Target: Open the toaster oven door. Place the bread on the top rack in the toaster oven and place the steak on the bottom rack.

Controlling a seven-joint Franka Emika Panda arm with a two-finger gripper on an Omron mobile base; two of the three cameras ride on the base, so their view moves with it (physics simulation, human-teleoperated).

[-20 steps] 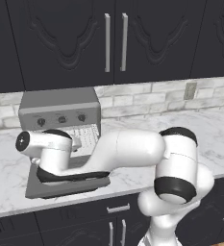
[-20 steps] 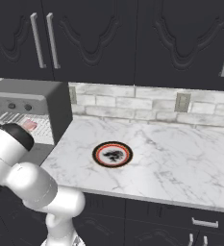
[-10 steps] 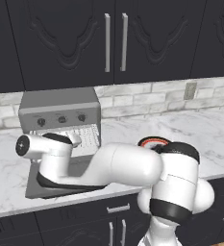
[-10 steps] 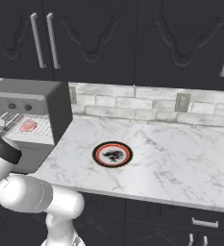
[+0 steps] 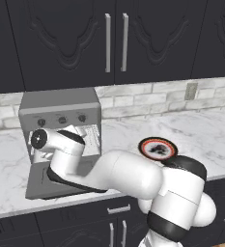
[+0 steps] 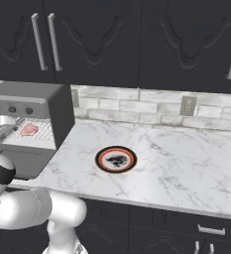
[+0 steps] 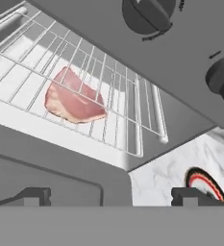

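The table point(image 6: 181, 163) carries the toaster oven point(image 5: 61, 110), our landmark, at its left end. The toaster oven door point(image 6: 23, 159) lies folded down flat in front of the oven. The red-rimmed plate point(image 6: 116, 159) sits bare to the oven's right. The steak point(image 7: 75, 102) rests on a wire rack inside the oven, unmoved over the last second, while the arm has sunk and drawn back from the oven mouth. The jaws stand fully apart, holding nothing. We judge the steak delivered. We cannot make out the bread
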